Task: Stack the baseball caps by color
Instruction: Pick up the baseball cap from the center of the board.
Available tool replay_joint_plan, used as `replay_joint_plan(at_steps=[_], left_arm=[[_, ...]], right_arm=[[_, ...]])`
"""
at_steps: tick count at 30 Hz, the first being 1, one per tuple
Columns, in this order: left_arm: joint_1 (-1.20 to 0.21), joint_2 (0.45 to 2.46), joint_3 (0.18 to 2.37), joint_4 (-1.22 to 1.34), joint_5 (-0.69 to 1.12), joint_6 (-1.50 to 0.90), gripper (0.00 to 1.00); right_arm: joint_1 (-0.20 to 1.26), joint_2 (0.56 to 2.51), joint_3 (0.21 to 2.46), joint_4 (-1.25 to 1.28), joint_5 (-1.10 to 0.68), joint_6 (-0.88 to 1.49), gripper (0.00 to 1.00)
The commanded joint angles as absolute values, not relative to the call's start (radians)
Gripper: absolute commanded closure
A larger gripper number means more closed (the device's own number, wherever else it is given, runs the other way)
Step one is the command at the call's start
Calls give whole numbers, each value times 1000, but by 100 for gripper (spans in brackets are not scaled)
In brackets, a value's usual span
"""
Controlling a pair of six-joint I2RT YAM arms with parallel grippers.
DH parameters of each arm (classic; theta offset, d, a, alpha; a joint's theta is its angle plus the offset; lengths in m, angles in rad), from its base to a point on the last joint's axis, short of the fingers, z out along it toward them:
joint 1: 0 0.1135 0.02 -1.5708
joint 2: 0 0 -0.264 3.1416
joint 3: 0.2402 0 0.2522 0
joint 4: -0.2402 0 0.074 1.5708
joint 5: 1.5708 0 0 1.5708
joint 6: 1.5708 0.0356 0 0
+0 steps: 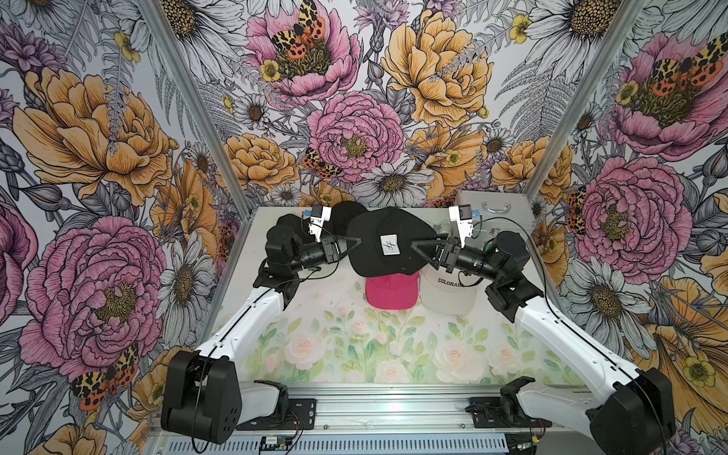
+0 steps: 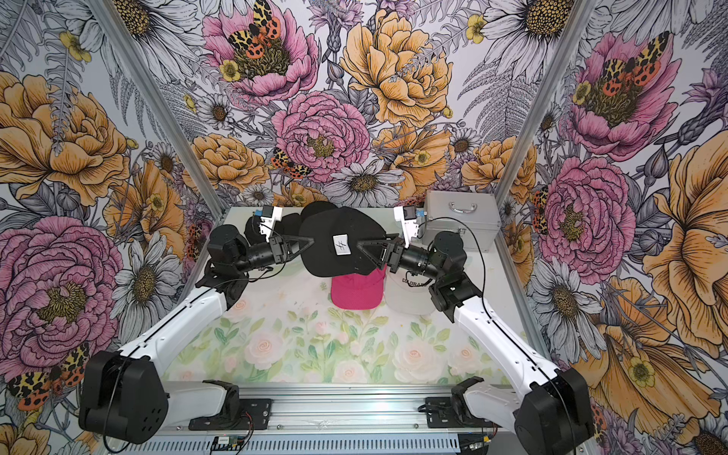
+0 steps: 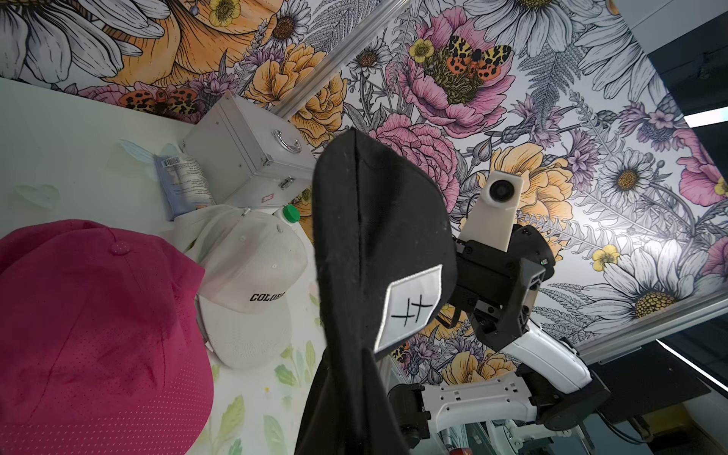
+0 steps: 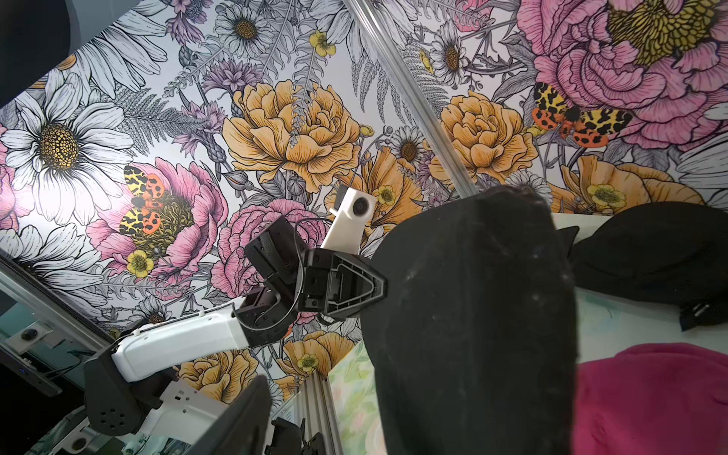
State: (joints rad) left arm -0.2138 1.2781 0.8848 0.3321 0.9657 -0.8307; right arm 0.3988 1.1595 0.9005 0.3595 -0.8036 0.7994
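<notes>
A black cap [image 1: 388, 240] with a white patch hangs in the air above the table's far half. My left gripper [image 1: 358, 240] is shut on its left edge, and in the left wrist view the black cap [image 3: 374, 236] folds down between the jaws. My right gripper [image 1: 413, 245] is at the cap's right edge, open. One of its fingers [image 4: 236, 417] stands apart from the black cap [image 4: 472, 315]; the other is hidden behind it. Below lie a hot pink cap [image 1: 390, 293] and a cream-white "COLORADO" cap [image 1: 447, 293]. More black caps [image 1: 346, 216] lie at the back left.
A silver metal case [image 1: 492, 212] with a handle stands in the back right corner. A green-lidded white bottle [image 3: 291, 214] and a printed packet [image 3: 183, 185] lie between the case and the white cap. Flowered walls close in the table on three sides.
</notes>
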Motion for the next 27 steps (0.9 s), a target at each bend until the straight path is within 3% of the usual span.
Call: replay_joint_plan(at_steps=[1,10,13,17,22,23,27], left_arm=[[-214,1282,879,322,929,-814,100],[-202,1284,854,252,858,-759,100],[-199,1285,847,203,793,-725,100],[-158,1240,815,91,570,-690,70],[-117,1094,758,106,449,-642,8],[-125,1067,760,107,452,-607,1],[-219,977,779,104,488,-415,1]], right_arm=[[409,1161,910,438,-804,801,41],[409,1211,911,451,-744,787,96],[407,1205,918,415,-732,734,100],[421,1191,986,77,-650,415,100],[508,1251,1118,-303,-630,3,100],[528,1257,1129,-337,-620,-59,100],[637,1264,1152,-491,-580,-447,100]])
